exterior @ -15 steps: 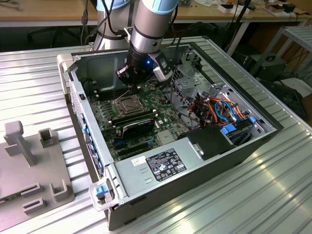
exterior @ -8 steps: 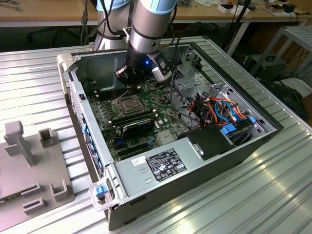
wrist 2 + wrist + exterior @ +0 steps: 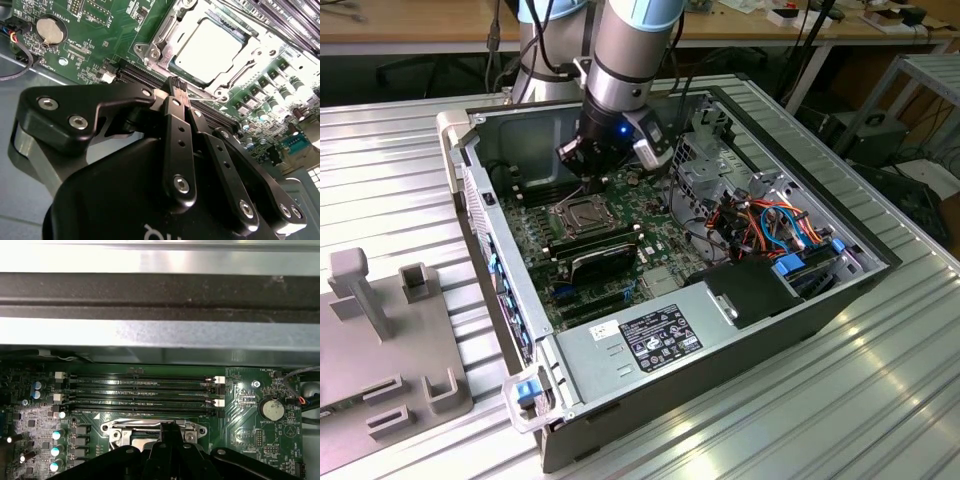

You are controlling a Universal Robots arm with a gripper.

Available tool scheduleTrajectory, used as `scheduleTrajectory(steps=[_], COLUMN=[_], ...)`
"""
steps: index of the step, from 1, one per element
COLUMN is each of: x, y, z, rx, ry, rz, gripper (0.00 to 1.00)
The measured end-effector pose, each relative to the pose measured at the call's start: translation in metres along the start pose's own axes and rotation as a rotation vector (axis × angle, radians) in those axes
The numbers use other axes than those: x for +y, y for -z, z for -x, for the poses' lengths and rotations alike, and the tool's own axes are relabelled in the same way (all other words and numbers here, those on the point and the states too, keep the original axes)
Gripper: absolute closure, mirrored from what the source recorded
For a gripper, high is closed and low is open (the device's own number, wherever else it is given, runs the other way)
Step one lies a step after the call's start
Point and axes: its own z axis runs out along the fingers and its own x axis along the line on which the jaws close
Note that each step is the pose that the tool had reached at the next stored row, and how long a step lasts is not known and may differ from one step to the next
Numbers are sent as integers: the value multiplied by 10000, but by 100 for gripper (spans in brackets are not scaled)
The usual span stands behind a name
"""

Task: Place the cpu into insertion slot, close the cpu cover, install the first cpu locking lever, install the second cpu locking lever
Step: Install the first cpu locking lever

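The end effector [image 3: 178, 86] is clenched, its fingertips pressed together just beside the insertion slot [image 3: 582, 213] — whether they pinch anything, I cannot tell. The cpu [image 3: 210, 47] sits in the slot, silver face up, with the cpu cover [image 3: 159, 42] flat around it — inside the open computer case [image 3: 720, 410] on the ribbed surface [image 3: 860, 400].

You have a ribbed metal table [image 3: 840, 400] carrying everything. Directly on it sits the open case [image 3: 740, 350], its walls standing around and below the jaws. Well apart from the jaws, at the exterior view's left, a grey fixture [image 3: 350, 360] lies flat on the table.
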Motion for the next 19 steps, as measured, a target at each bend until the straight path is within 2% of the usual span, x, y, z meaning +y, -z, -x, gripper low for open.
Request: scheduleTrajectory(steps=[5, 9, 10, 11, 12, 14, 16, 19], x=[1, 35, 32, 29, 25, 28, 63, 73], y=[-24, -82, -114, -177, -223, -242, -251, -257], z=[17, 26, 33, 78, 84, 88, 89, 90], rx=[0, 0, 1, 0, 1, 6, 6, 6], ry=[-1, 2, 0, 0, -1, -10, -10, -10], rz=[-3, -3, -3, -3, -5, -270, -274, -322], gripper=[89, 89, 89, 89, 89, 89, 89, 89])
